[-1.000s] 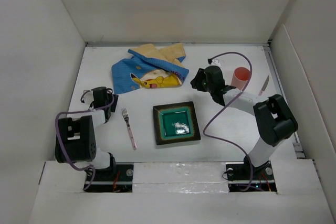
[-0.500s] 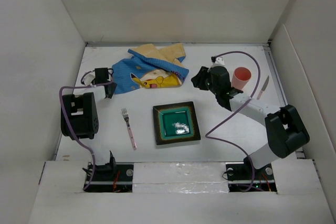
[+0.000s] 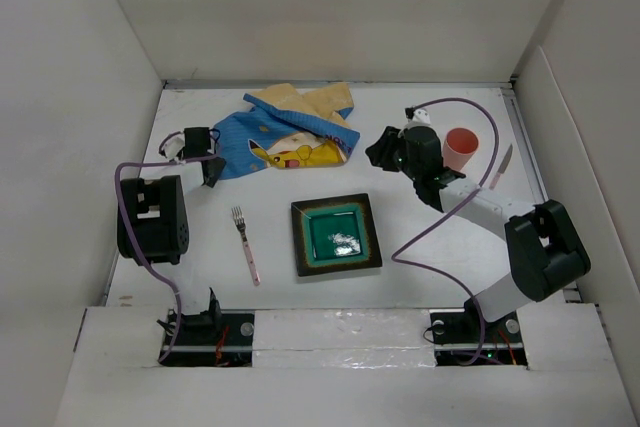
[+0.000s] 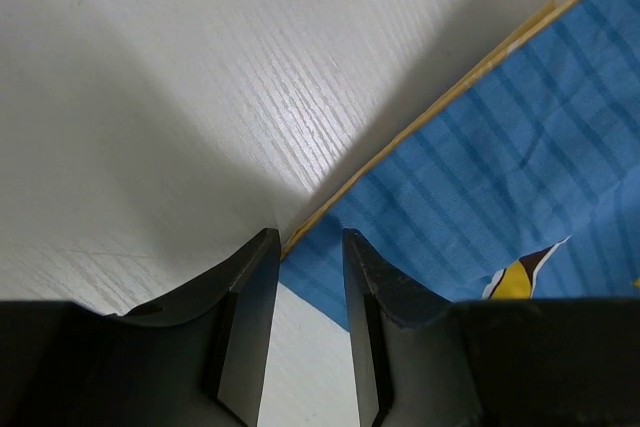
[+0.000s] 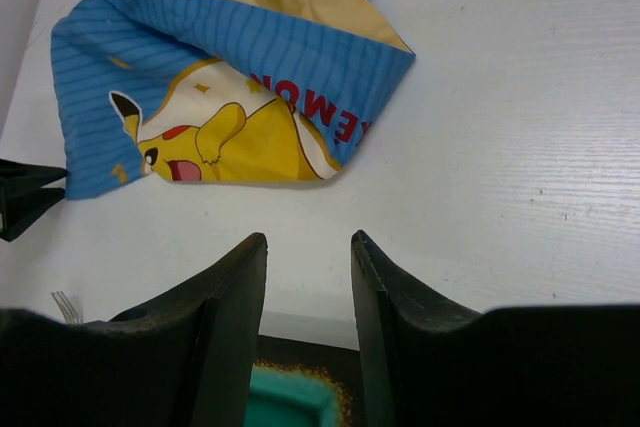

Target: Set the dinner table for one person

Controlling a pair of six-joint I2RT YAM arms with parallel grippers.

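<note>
We see the left gripper point(image 4: 305, 247) newly arrived at the crumpled blue mat point(image 3: 290, 132) on the far half of the white dinner table point(image 3: 420, 247), fingers point(image 4: 248, 282) narrowly parted at its corner, the right gripper point(image 5: 308, 247) spread and empty opposite; we judge flattening comes next.

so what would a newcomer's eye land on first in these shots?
The crumpled blue cartoon-printed cloth at the far side of the white table grabs the eye first, with the left gripper at its left edge and the right gripper just off its right corner. Next comes the green square plate near the middle, a fork to its left, and a pink cup and knife at far right.
</note>
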